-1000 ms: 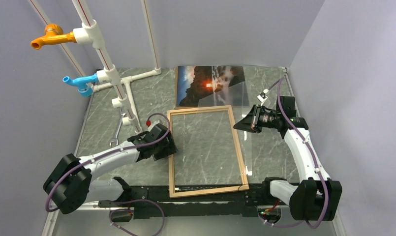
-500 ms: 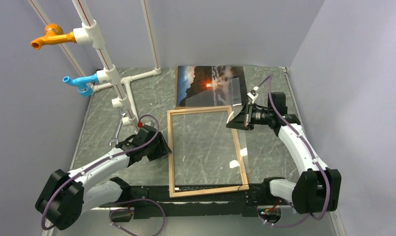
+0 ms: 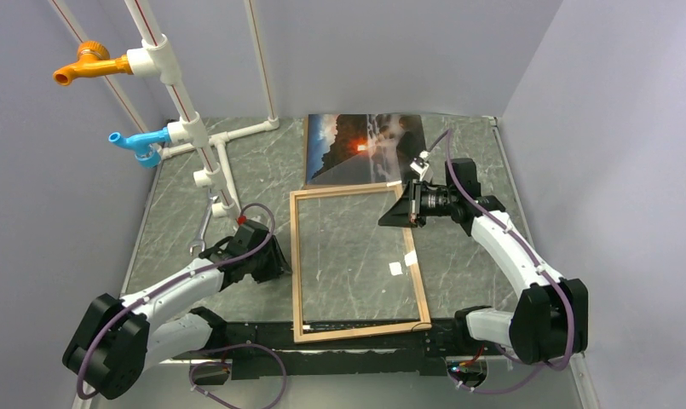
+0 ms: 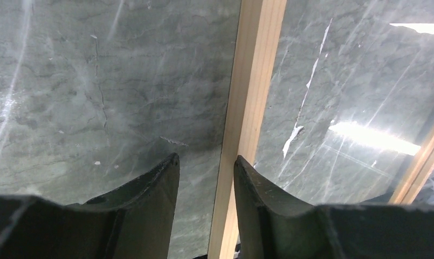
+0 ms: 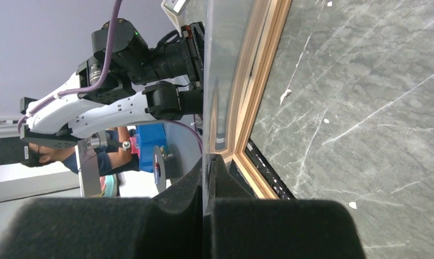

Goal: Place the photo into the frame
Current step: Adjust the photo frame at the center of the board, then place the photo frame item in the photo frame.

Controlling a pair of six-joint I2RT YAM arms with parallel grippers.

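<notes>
The frame [image 3: 297,264] of light wood strips lies flat mid-table. The photo [image 3: 365,146], a dark seascape with an orange sun, lies face up behind it. My right gripper [image 3: 399,210] is shut on the edge of a clear sheet [image 3: 407,247], held tilted over the frame's right half. In the right wrist view the gripper [image 5: 206,162] pinches the sheet [image 5: 220,65] next to the frame's strip [image 5: 263,70]. My left gripper [image 3: 275,260] is open and empty at the frame's left strip [image 4: 252,81], with its jaws [image 4: 204,164] low over the table and one fingertip over the strip.
A white pipe rig with an orange tap [image 3: 83,64] and a blue tap [image 3: 135,143] stands at the back left. A metal wrench [image 3: 204,223] lies beside it. Grey walls close both sides and the back.
My right gripper has moved left with the clear sheet, bringing it over the frame. My left gripper has moved a little to the front and left by the frame's left strip.
</notes>
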